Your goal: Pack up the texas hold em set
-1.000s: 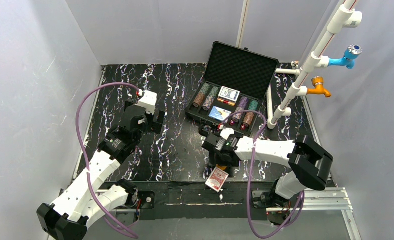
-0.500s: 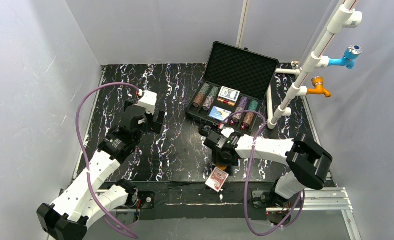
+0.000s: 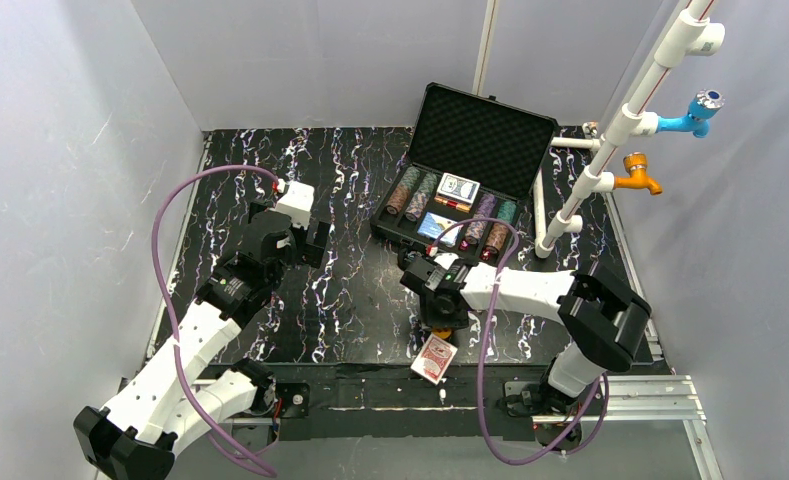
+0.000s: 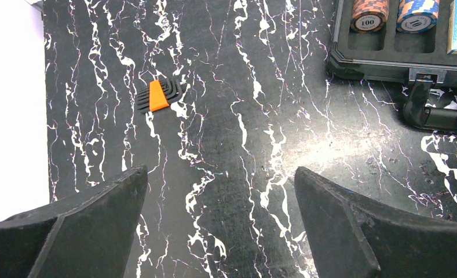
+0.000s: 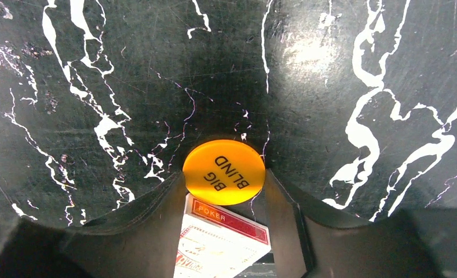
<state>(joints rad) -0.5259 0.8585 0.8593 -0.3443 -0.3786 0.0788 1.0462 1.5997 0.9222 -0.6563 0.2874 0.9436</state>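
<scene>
The black case [image 3: 394, 226] lies open at the back right, its foam lid [image 3: 485, 125] raised. It holds stacks of chips [image 3: 407, 192], a blue deck [image 3: 438, 227] and a second deck [image 3: 458, 187]. My right gripper [image 3: 438, 325] points down near the table's front edge, its fingers closed against both sides of an orange "BIG BLIND" disc [image 5: 223, 172]. A red deck [image 3: 433, 358] lies just beyond it at the table's edge and shows in the right wrist view [image 5: 220, 243]. My left gripper [image 4: 220, 231] is open and empty over bare table, left of the case [image 4: 388, 58].
A small orange and black tool [image 4: 156, 95] lies on the table ahead of the left gripper. A white pipe frame [image 3: 580, 190] with a blue tap [image 3: 700, 108] and an orange tap [image 3: 638, 172] stands right of the case. Grey walls enclose the table.
The right arm's forearm and elbow have shifted a little to the left and back. The left arm and the red deck have not moved.
</scene>
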